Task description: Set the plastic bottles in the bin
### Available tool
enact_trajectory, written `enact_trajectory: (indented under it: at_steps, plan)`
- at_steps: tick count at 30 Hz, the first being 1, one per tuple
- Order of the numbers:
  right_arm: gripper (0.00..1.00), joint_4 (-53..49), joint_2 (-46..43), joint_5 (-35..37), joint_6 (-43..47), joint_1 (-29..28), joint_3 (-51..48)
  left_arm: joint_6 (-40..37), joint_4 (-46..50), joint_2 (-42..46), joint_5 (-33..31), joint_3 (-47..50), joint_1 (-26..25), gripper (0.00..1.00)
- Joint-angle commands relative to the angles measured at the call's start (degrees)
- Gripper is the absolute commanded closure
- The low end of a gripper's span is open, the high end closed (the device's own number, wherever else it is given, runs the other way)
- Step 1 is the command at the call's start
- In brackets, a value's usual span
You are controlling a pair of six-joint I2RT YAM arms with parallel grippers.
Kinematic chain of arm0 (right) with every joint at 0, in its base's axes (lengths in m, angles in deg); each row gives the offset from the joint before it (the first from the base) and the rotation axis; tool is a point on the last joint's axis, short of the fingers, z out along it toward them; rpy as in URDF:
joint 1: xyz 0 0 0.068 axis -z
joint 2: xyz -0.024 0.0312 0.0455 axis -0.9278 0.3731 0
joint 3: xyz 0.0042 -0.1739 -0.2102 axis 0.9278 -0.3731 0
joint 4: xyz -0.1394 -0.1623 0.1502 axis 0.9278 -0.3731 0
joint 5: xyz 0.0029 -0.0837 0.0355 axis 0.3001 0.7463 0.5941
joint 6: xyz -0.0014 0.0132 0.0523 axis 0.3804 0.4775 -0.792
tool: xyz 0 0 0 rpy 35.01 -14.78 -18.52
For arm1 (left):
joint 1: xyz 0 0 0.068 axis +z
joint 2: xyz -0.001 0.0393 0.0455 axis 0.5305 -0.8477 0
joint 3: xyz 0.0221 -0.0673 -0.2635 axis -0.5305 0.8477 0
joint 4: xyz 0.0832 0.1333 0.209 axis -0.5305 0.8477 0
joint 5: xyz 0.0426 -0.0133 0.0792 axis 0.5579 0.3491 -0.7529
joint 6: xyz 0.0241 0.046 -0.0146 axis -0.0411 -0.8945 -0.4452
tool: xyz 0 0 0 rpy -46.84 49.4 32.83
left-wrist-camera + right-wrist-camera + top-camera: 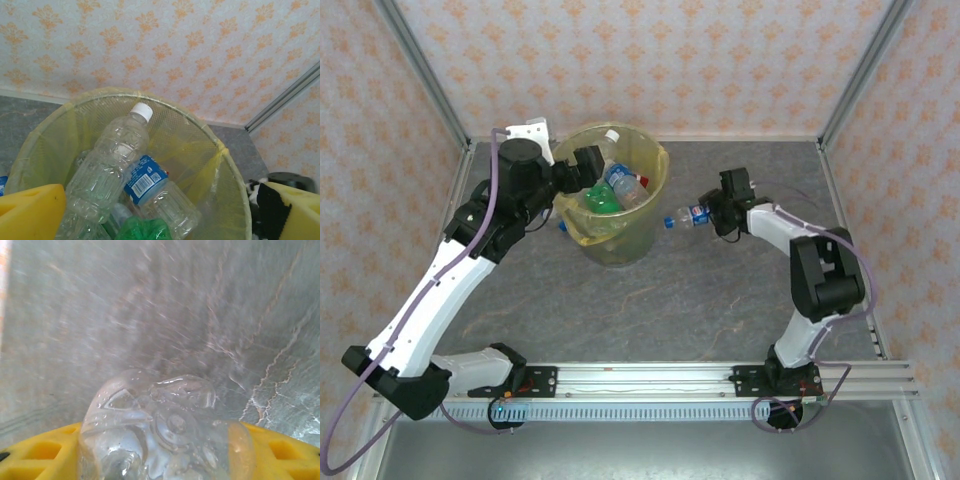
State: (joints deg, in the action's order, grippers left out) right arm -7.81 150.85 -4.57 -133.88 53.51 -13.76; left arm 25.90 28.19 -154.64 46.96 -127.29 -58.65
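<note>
The bin (655,205), lined with a yellow bag, stands at the table's far middle. Inside it lie several plastic bottles: a clear one with a white cap (112,160), a blue-labelled one (160,195) and a green one (142,231). My left gripper (588,165) hangs open over the bin's left rim (220,145), its yellow fingers (30,212) wide apart with nothing between them. Right of the bin, my right gripper (718,213) is shut on a clear bottle with a blue label and cap (688,216), held level with the cap toward the bin. Its base (165,430) sits between the yellow pads (40,457).
The grey table (680,300) is fenced by metal posts and patterned walls. Something small and blue (563,226) peeks out by the bin's left wall, behind my left arm. A rail (640,378) runs along the near edge.
</note>
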Motion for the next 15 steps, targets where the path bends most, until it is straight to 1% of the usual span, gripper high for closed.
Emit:
enact_trajectory:
  at_steps: [1,5,9,11,15]
  plan:
    - [0.42,-3.1,-8.8,12.1,3.9,-0.5,2.5,-1.5,0.3,-0.7,0.2,-2.2,0.1,0.01]
    - [0.42,-4.5,-16.6,20.5,8.1,-0.8,3.5,-1.9,-0.2,-1.3,0.2,-2.4,0.2,0.01]
    - [0.41,-6.2,-22.0,29.2,14.3,-2.5,7.5,-1.9,-0.5,-1.7,0.2,-2.5,0.1,0.01]
    - [0.41,-6.1,-23.6,33.0,17.5,-3.9,10.0,-2.0,-0.6,-1.9,0.2,-2.4,0.2,0.01]
    - [0.41,-4.1,-24.1,39.8,26.1,-9.3,16.4,-1.9,-0.9,-1.7,-0.5,-2.5,0.1,0.01]
